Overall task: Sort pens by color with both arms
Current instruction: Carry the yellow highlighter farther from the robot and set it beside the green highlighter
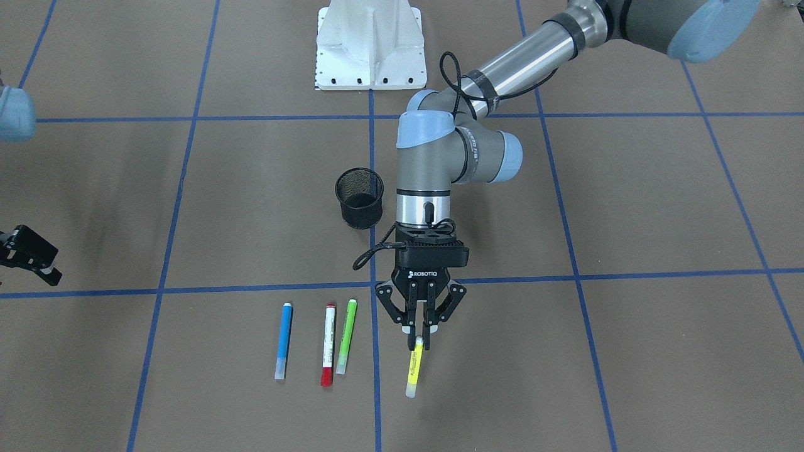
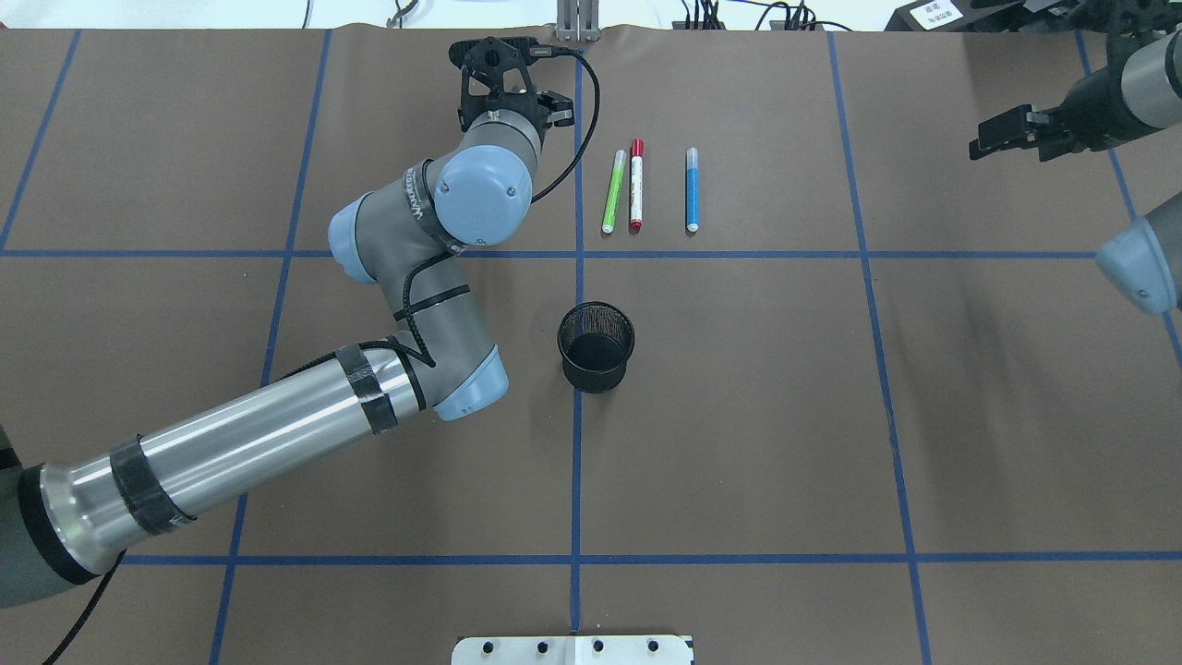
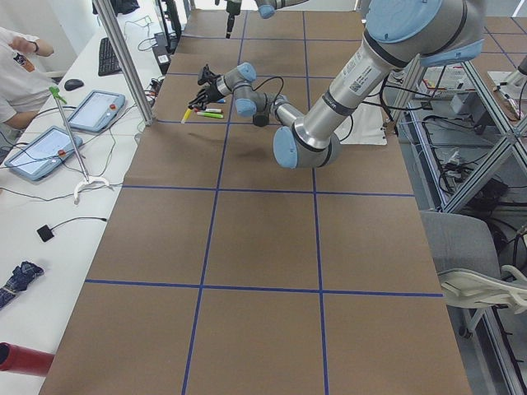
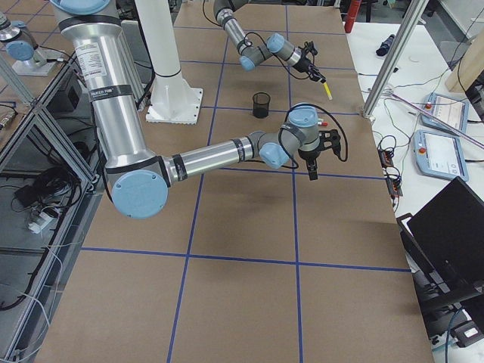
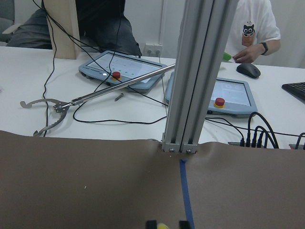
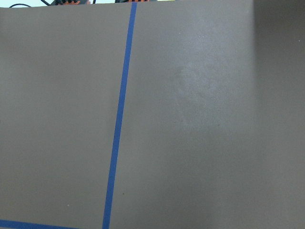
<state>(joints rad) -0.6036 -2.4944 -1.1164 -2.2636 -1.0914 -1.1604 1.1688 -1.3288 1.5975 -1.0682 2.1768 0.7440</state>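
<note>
My left gripper is shut on the top end of the yellow pen, which hangs tilted below the fingers, to the right of the other pens in the front-facing view. In the left wrist view the yellow end sits between the two fingertips. From overhead the left gripper hides this pen. The blue pen, the red-capped white pen and the light green pen lie side by side on the brown table. My right gripper is open and empty, far off at the table's side.
A black mesh cup stands upright mid-table, between the pens and the white pedestal base. An aluminium post stands at the table's far edge, just beyond my left gripper. Blue tape lines cross the table.
</note>
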